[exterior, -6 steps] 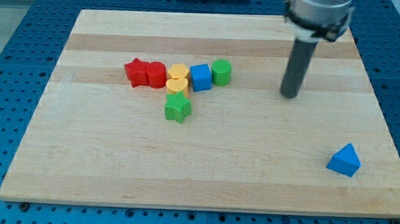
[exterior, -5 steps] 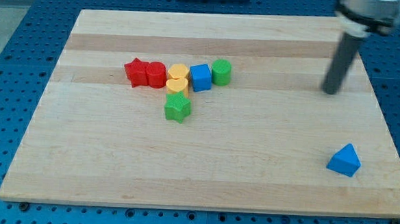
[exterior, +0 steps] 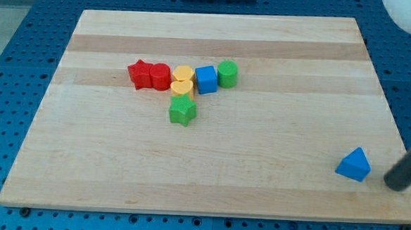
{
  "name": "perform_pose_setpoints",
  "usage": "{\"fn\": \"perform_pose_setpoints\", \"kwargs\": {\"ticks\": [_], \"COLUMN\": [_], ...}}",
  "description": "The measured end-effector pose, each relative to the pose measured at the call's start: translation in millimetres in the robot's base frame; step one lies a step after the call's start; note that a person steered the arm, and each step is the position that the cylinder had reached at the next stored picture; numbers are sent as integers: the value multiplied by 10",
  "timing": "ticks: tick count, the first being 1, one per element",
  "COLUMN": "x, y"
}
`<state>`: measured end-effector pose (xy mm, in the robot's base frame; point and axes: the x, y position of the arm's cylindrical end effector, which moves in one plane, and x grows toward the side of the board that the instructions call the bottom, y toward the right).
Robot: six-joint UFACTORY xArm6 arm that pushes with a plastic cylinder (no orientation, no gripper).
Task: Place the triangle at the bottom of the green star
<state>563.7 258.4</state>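
Observation:
The blue triangle (exterior: 354,165) lies near the board's lower right corner. The green star (exterior: 182,111) sits left of the board's middle, just below a yellow block. My tip (exterior: 396,185) is at the view's right edge, close to the right of the blue triangle and slightly below it, with a small gap between them. The rod slants up to the right and leaves the view.
A row of blocks lies above the green star: a red star (exterior: 140,74), a red block (exterior: 159,77), two yellow blocks (exterior: 184,74) (exterior: 181,88), a blue cube (exterior: 206,80) and a green cylinder (exterior: 227,73). The wooden board (exterior: 209,185) rests on a blue perforated table.
My tip has moved from the board's upper right down and to the right, ending beside the blue triangle. No block has moved.

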Motion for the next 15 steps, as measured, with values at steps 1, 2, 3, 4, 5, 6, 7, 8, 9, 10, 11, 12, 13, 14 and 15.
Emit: {"fn": "perform_pose_setpoints", "kwargs": {"ticks": [1,2,3,4,5,6,7,8,9,10,11,12,13,14,15], "x": [-191,-210,-168,-162,-303,-452,-151,160,175,175,175,175,155,11,-163], "y": [-152,-446,-967,-1456,-1468,-915,-521,-927,-1219,-1407,-1662,-1909,-2123,-2357,-2603]}}
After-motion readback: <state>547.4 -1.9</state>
